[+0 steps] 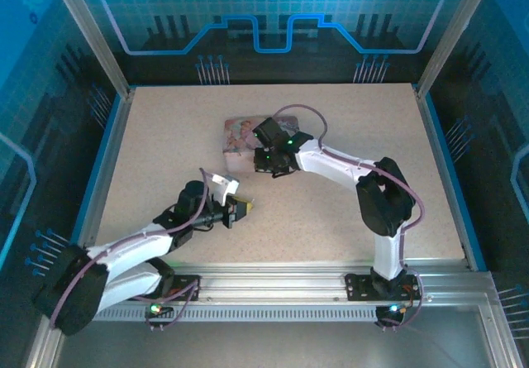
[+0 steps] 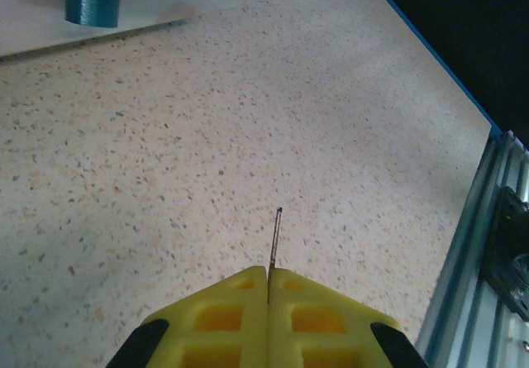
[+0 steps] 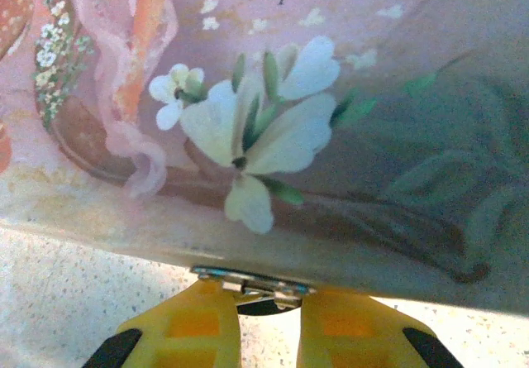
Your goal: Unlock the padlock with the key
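The left end effector [image 2: 268,279], bottom centre, is clamped shut on the key [image 2: 275,236], blade pointing up-frame. At upper left, the padlock [image 2: 91,4] sits pinched in the nearly closed right end effector [image 3: 269,322] against the tin [image 3: 331,136]. By my reading, inserting and turning the key are not yet done.

One pink tin [image 1: 238,136], one padlock [image 2: 92,6], one key [image 2: 274,240] (a thin sliver, seen edge-on), one speckled table [image 1: 157,145], and two arms with one gripper each: left gripper [image 2: 268,275], right gripper [image 3: 270,298].
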Controlling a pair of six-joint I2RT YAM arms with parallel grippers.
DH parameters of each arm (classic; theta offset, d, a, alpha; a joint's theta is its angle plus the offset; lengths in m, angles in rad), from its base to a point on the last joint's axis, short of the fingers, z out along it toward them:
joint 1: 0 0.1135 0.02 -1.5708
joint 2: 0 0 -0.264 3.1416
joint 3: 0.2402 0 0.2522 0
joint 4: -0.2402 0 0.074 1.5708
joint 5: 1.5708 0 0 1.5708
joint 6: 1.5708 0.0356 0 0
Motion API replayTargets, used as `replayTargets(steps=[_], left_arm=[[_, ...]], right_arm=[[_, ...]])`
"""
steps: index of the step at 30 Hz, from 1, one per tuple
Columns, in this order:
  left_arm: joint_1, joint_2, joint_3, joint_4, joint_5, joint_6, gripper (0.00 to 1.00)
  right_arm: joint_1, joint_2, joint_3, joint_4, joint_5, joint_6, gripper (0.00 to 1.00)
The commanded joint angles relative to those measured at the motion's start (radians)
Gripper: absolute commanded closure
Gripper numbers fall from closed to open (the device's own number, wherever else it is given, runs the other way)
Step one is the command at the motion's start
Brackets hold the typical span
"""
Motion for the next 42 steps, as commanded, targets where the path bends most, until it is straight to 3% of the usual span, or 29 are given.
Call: replayTargets(steps=[1, 9, 15, 24, 32, 42], left_arm=[[0.041, 0.105, 0.004, 0.236, 0.047, -0.023, 1.00], [0.069, 0.423, 0.008, 0.635, 0.055, -0.105, 1.00], [0.069, 0.574, 0.012, 0.862, 0.037, -0.127, 1.00], [0.120, 0.690, 0.043, 0.996, 0.093, -0.167, 1.00], [0.151, 0.746, 0.109, 0.996, 0.197, -0.179, 1.00], [0.150, 0.760, 0.116, 0.997, 0.213, -0.181, 1.00]], right_arm=[[-0.032, -0.058, -0.018, 0.031, -0.116, -0.013, 1.00], [-0.063, -0.088, -0.031, 0.031, -0.167, -0.024, 1.00], [-0.073, -0.098, -0.024, 0.019, -0.210, -0.024, 1.00], [-0.074, -0.113, -0.036, 0.016, -0.231, -0.020, 1.00], [-0.076, -0.131, -0.052, 0.016, -0.234, -0.026, 1.00], [-0.077, -0.138, -0.059, 0.028, -0.247, -0.023, 1.00]])
